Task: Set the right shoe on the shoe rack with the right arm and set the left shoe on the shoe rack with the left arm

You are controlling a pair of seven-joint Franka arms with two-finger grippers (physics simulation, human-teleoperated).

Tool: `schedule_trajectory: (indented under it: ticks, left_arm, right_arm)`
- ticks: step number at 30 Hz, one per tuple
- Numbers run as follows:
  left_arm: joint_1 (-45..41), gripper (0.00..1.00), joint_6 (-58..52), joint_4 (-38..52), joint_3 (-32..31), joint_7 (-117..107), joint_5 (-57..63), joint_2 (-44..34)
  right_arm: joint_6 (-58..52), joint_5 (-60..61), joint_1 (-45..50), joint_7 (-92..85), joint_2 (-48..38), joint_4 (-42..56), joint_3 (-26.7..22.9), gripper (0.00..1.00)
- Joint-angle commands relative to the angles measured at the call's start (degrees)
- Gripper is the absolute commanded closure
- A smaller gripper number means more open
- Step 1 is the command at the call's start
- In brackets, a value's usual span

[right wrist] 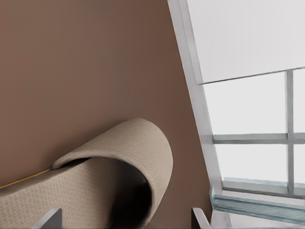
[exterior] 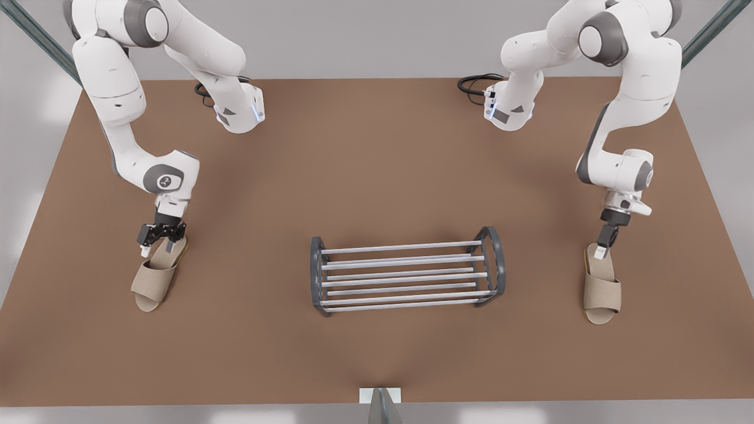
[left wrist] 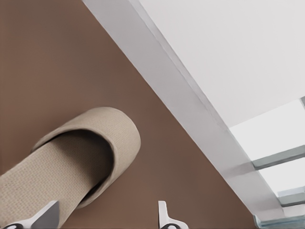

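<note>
Left gripper (exterior: pixel 159 246) hovers low with fingers spread and nothing held: the left shoe's (exterior: pixel 154 277) heel is under one finger (left wrist: pixel 45 214), its toe pointing away, while the other finger is over bare table (exterior: pixel 377 165). Right gripper (exterior: pixel 601 252) is also wide apart and empty, right at the heel of the right shoe (exterior: pixel 602 288). The rack (exterior: pixel 406 274) sits well apart, between the two grippers.

So there's a big brown tabletop (exterior: pixel 377 159) taking up most of the scene, with two black cables (exterior: pixel 471 85) curling near its far edge and a small white block (exterior: pixel 380 396) sitting at its near edge.
</note>
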Motion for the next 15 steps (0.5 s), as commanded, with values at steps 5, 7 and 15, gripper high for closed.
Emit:
schedule_trajectory:
  ticks: [5, 7, 15]
  left_arm:
    - [3.0, 0.0, 1.2, 4.2, -2.5, -28.6, 0.5, 1.8]
    - [4.1, 0.0, 2.4, 5.3, -3.4, -28.6, 0.0, 3.2]
    - [5.5, 0.0, 4.6, 9.3, -6.4, -29.3, 0.0, 4.7]
  right_arm:
    - [-10.6, -5.3, -0.6, 30.2, 2.0, 0.4, -0.3, 0.0]
    - [-10.6, -7.2, -0.8, 30.2, 2.0, 0.6, -0.3, 0.0]
    - [-13.5, -10.1, -1.4, 30.1, 4.4, 2.4, -0.3, 0.0]
